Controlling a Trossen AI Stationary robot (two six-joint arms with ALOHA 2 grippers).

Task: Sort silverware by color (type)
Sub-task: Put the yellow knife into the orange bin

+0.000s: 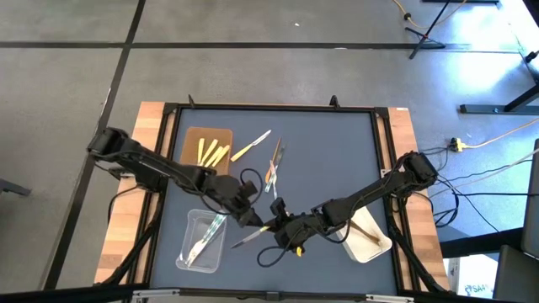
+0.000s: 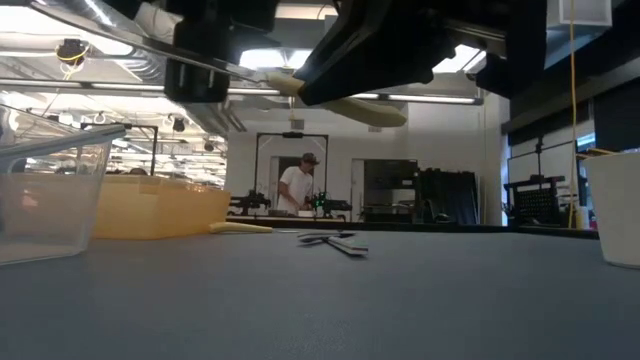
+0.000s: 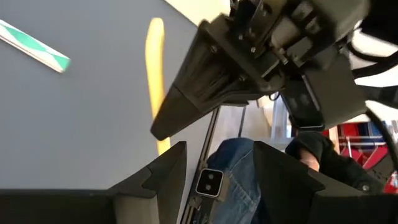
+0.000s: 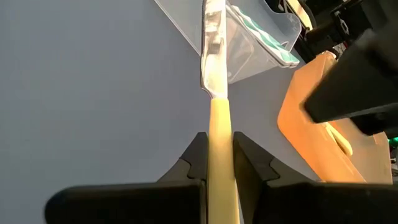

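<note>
My right gripper (image 4: pixel 219 155) is shut on a pale yellow utensil (image 4: pixel 219 118) above the middle of the dark mat, near the clear tray (image 1: pixel 202 240). In the low view the utensil (image 2: pixel 350 108) hangs in the air. My left gripper (image 3: pixel 217 168) stands open just left of it, facing my right gripper (image 3: pixel 249 68), with nothing between its fingers. Yellow utensils lie in the brown tray (image 1: pixel 206 147), clear ones in the clear tray. More silverware lies loose on the mat: a yellow piece (image 1: pixel 251 147) and clear ones (image 1: pixel 274 164). My right gripper pinches the yellow utensil's handle (image 4: pixel 219 146) between its two fingers. The utensil runs along the fingers and sticks out ahead of them toward the clear tray. It is lifted clear of the mat and lies roughly level.
A white tray (image 1: pixel 366 236) stands at the mat's right near corner, under my right arm. A black cable (image 1: pixel 269 252) loops from my right gripper above the mat near the front. A greenish clear utensil (image 3: pixel 37 43) lies on the mat ahead of my left gripper. A person stands far back in the room.
</note>
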